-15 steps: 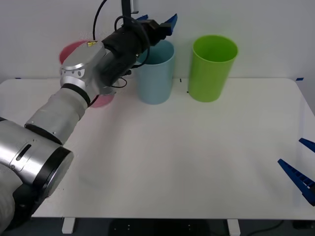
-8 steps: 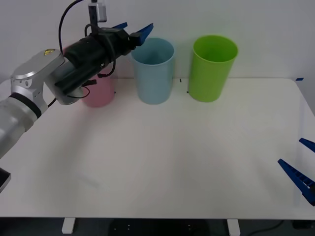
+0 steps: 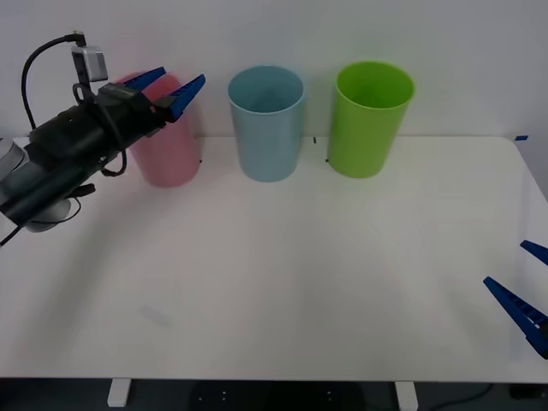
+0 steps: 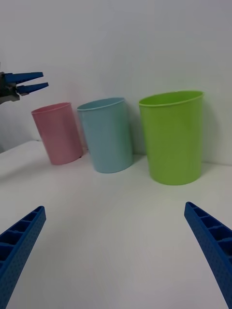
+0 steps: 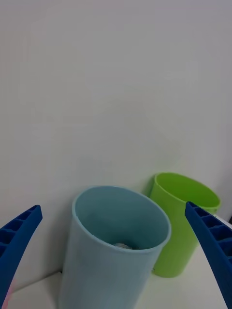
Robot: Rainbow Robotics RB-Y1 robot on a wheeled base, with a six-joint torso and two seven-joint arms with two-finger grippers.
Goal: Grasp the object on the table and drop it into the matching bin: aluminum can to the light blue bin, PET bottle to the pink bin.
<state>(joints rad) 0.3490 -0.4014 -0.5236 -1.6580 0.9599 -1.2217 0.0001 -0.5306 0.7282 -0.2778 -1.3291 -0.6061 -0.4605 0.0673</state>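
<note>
Above pink bin (image 3: 171, 145), left pincer (image 3: 169, 86) spread wide, empty; light blue bin (image 3: 267, 124), lime green bin (image 3: 370, 120) beside

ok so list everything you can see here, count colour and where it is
table: one, white, spanning the front view
pink bin: one, pink, leftmost of the row at the table's far edge, partly behind the left hand
blue bin: one, light blue, middle of the row
something pale inside the blue bin: one, whitish, at the bottom; too little shows to name it
green bin: one, lime green, rightmost of the row
left hand: one, blue fingers, open, raised in front of the pink bin's rim
right hand: one, blue fingers, open, raised over the table's right edge
</note>
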